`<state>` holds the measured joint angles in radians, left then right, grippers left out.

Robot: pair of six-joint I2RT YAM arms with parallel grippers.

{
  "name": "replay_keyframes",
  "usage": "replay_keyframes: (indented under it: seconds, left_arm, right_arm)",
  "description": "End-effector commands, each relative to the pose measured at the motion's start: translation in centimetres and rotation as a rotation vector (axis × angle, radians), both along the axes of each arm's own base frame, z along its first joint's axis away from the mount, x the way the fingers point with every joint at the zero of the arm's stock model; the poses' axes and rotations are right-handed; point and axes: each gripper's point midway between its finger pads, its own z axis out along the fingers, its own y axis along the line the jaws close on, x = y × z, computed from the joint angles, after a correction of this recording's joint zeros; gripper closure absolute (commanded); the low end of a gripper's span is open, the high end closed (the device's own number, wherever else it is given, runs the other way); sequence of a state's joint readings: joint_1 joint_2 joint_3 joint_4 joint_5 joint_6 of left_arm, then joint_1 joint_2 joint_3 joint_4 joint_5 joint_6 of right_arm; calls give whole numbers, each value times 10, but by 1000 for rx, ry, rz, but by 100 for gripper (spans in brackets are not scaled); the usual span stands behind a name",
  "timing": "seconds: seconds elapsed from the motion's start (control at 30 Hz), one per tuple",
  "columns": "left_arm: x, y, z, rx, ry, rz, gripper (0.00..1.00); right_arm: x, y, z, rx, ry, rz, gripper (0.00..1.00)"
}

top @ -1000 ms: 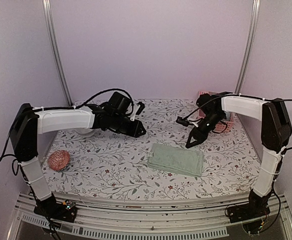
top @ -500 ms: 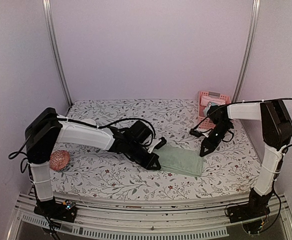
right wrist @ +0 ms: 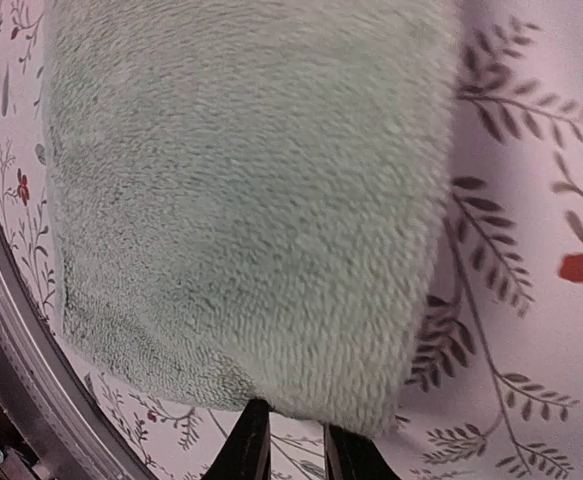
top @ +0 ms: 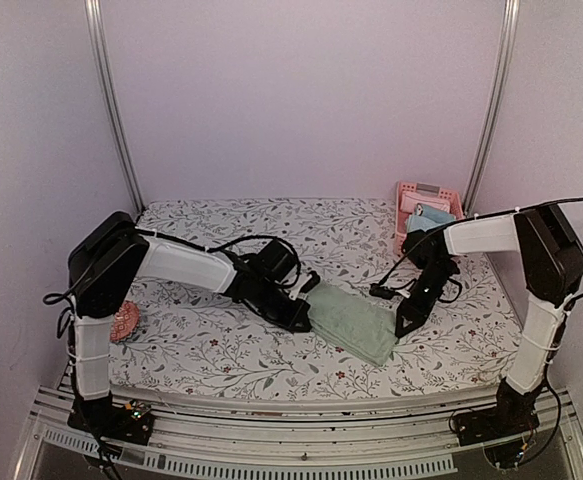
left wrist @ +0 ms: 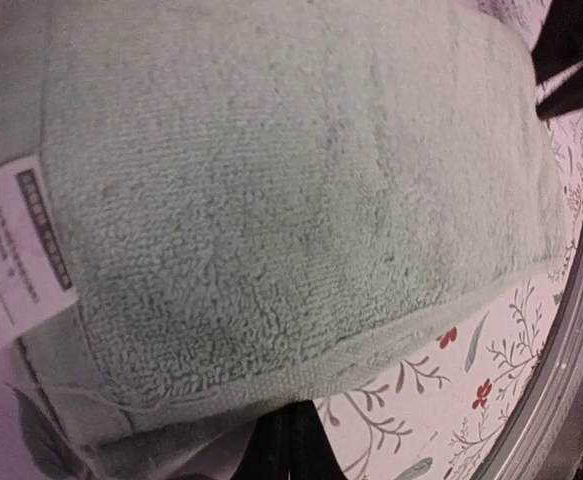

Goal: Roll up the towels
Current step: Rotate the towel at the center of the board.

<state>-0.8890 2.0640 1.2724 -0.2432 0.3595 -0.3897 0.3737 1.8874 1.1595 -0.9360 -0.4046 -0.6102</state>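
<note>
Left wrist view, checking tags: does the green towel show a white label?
Yes, the green towel carries a white label at its left edge.

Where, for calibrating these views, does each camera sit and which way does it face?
Top external: above and behind the bases, facing the table; both arms, left gripper and right gripper show.
Left wrist: close over the green towel and its white label; own finger at bottom.
Right wrist: down onto the towel's corner; own two fingertips at bottom.
All three share the green towel.

Towel (top: 351, 318) lies on table (top: 221, 352) between left gripper (top: 302, 322) and right gripper (top: 402, 329).
</note>
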Motion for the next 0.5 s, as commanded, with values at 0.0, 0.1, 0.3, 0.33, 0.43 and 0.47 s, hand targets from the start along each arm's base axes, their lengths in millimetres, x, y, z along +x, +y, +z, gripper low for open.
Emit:
replay_keyframes:
  seconds: [0.0, 0.1, 0.3, 0.33, 0.43, 0.47]
  left_arm:
    - [69, 21, -16, 56, -100, 107, 94]
    - [109, 25, -16, 71, -130, 138, 88]
    - [109, 28, 38, 16, -204, 152, 86]
    - [104, 33, 46, 10, -210, 156, 85]
    - [91, 47, 85, -16, -287, 167, 85]
    - [88, 52, 97, -20, -315, 172, 84]
  right_arm:
    - [-38, 39, 0, 34, 86, 124, 80]
    - [-40, 72, 8, 61, 103, 184, 80]
    - [-30, 81, 40, 98, 39, 198, 75]
    - [-28, 77, 47, 107, 21, 189, 75]
    - [-25, 68, 65, 128, -5, 164, 73]
    - [-22, 65, 73, 134, -24, 154, 73]
